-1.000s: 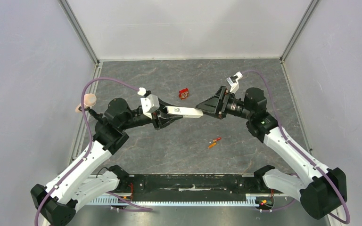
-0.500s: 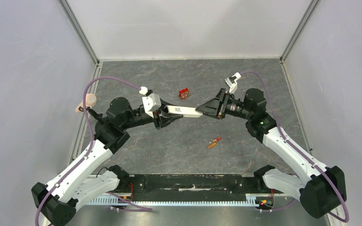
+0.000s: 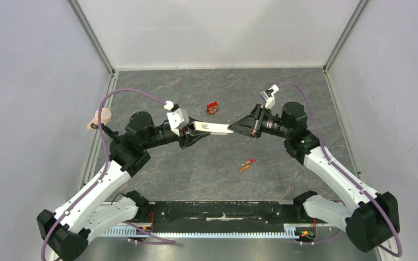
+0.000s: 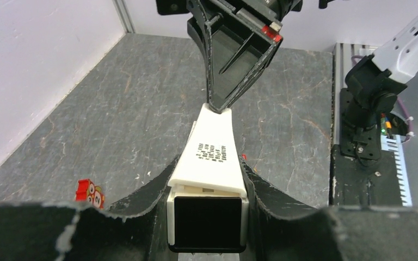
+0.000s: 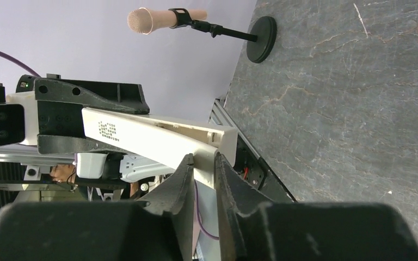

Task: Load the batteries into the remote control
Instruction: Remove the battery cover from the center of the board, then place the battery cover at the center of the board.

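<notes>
- Right gripper (image 3: 233, 128) has edged in since a second ago; its jaws, nearly closed, pinch the far end of the remote control (image 3: 211, 128).
- Batteries (image 3: 247, 164) lie together on the table (image 3: 185, 168), nearest the bases.
- Left gripper (image 4: 209, 163) is clamped on the remote's dark end, holding it above the table.
- Small red box (image 3: 212, 107) sits beyond.

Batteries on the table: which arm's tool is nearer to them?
Right. The right tool, pinching the remote control's end, sits just beyond the batteries; the left tool holds the other end, farther left.
</notes>
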You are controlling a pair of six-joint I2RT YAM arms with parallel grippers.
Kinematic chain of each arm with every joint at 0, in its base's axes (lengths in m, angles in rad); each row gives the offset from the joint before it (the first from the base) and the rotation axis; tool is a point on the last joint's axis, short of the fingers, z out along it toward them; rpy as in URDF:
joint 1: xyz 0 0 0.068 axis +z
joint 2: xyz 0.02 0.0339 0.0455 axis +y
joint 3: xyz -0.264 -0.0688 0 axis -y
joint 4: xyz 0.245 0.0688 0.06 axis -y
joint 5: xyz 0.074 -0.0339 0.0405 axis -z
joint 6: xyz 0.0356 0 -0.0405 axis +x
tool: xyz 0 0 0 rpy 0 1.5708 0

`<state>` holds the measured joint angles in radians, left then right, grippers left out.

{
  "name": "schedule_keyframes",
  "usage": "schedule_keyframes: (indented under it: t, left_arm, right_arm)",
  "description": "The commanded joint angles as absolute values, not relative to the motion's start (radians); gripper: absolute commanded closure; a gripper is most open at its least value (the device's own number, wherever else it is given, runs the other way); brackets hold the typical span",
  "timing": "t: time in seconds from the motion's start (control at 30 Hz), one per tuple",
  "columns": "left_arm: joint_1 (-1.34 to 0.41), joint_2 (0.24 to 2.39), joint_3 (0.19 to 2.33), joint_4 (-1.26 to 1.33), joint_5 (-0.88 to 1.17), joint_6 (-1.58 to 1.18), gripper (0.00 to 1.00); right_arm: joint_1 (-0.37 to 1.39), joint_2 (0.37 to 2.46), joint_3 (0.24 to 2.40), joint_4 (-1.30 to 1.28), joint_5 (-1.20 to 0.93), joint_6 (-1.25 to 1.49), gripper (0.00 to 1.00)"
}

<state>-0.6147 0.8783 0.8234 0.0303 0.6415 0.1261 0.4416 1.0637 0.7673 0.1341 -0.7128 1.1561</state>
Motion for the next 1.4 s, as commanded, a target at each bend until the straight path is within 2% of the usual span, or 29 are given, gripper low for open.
schedule_keyframes:
  t: [0.0, 0.13, 0.47, 0.6, 0.8, 0.9, 1.07, 1.37]
  left_arm:
    - [-0.617, 0.891, 0.841, 0.020, 0.605, 0.204, 0.98]
    - [-0.617, 0.902, 0.835, -0.031, 0.581, 0.242, 0.98]
    - [-0.615, 0.848, 0.705, -0.024, 0.478, 0.265, 0.98]
    - [-0.614, 0.824, 0.648, -0.005, 0.429, 0.254, 0.98]
    - [-0.611, 0.805, 0.585, 0.060, 0.388, 0.229, 0.98]
    - [-0.611, 0.798, 0.571, 0.079, 0.397, 0.207, 0.98]
    - [-0.611, 0.802, 0.565, 0.106, 0.435, 0.177, 0.98]
    - [-0.611, 0.840, 0.608, 0.098, 0.522, 0.167, 0.98]
  right_arm:
    - [0.446, 1.065, 0.811, 0.149, -0.717, 1.144, 0.85]
    - [0.444, 1.061, 0.802, 0.191, -0.683, 1.157, 1.00]
    - [0.353, 0.982, 0.698, 0.567, -0.604, 1.379, 1.00]
    - [0.321, 0.966, 0.679, 0.605, -0.579, 1.411, 1.00]
    - [0.283, 0.970, 0.641, 0.517, -0.537, 1.409, 1.00]
    - [0.272, 0.981, 0.633, 0.326, -0.450, 1.287, 1.00]
    - [0.248, 1.011, 0.575, 0.199, -0.269, 1.150, 1.00]
    - [0.213, 1.194, 0.488, 0.196, -0.149, 0.965, 1.00]
